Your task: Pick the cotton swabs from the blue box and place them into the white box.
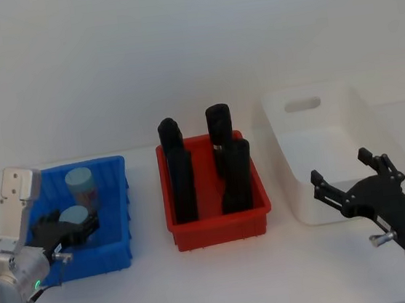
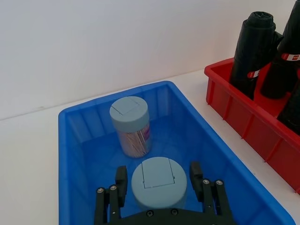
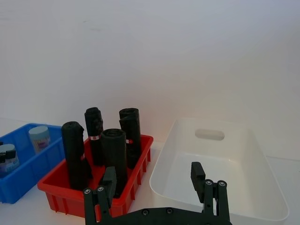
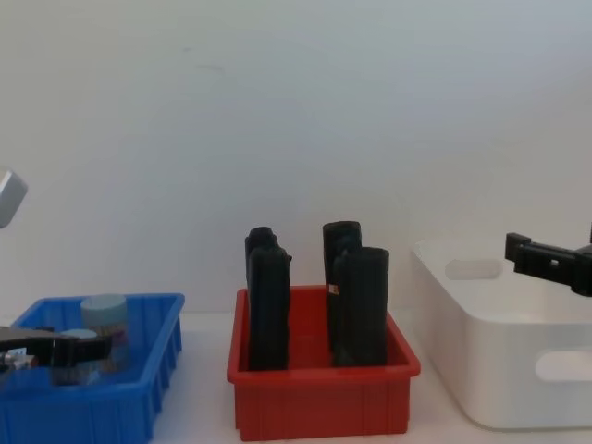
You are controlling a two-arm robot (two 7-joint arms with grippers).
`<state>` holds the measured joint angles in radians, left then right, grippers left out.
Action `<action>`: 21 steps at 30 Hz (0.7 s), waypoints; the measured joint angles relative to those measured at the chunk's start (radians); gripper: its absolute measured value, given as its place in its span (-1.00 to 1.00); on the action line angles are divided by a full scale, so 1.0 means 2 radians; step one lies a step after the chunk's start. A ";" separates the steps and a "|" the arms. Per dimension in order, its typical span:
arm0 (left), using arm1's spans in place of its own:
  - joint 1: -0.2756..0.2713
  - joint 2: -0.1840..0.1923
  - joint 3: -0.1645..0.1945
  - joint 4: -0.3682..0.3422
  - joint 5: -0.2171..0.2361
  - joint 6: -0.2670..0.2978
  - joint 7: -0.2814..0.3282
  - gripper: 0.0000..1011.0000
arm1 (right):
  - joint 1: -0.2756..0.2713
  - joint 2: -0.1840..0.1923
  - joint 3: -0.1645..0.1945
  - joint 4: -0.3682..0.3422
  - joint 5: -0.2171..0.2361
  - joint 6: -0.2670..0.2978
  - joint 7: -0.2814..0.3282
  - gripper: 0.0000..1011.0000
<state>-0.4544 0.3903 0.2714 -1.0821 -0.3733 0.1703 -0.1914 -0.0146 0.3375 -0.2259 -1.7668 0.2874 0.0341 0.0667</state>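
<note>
The blue box [image 1: 117, 205] stands at the table's left with two tubs of cotton swabs upright in it. The far tub [image 2: 131, 124] stands free near the back wall. My left gripper [image 2: 158, 182] is down inside the box and open. Its fingers [image 2: 121, 185] flank the near tub [image 2: 158, 176] closely, with a thin gap on each side. That tub rests on the box floor. The white box [image 1: 344, 110] is at the right, with nothing visible inside. My right gripper [image 1: 340, 166] hovers open in front of it, holding nothing.
A red bin [image 1: 222, 230] with several tall black cylinders [image 1: 182, 176] stands between the two boxes, and the cylinders rise well above its rim. A white wall closes off the back of the table. Bare tabletop lies in front of all three containers.
</note>
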 joint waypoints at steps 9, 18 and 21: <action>-0.004 -0.002 0.000 0.004 0.004 -0.002 -0.009 0.33 | 0.000 0.000 0.000 0.000 0.000 0.000 0.000 0.98; 0.000 0.002 -0.002 -0.017 0.008 0.000 -0.013 0.33 | 0.000 0.000 0.000 0.000 0.000 0.000 0.000 0.98; 0.003 0.004 -0.003 -0.031 0.010 0.002 -0.014 0.33 | 0.000 0.000 0.000 0.000 0.000 0.000 0.000 0.98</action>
<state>-0.4492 0.3991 0.2645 -1.1436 -0.3531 0.1745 -0.2199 -0.0146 0.3375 -0.2258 -1.7668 0.2874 0.0340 0.0668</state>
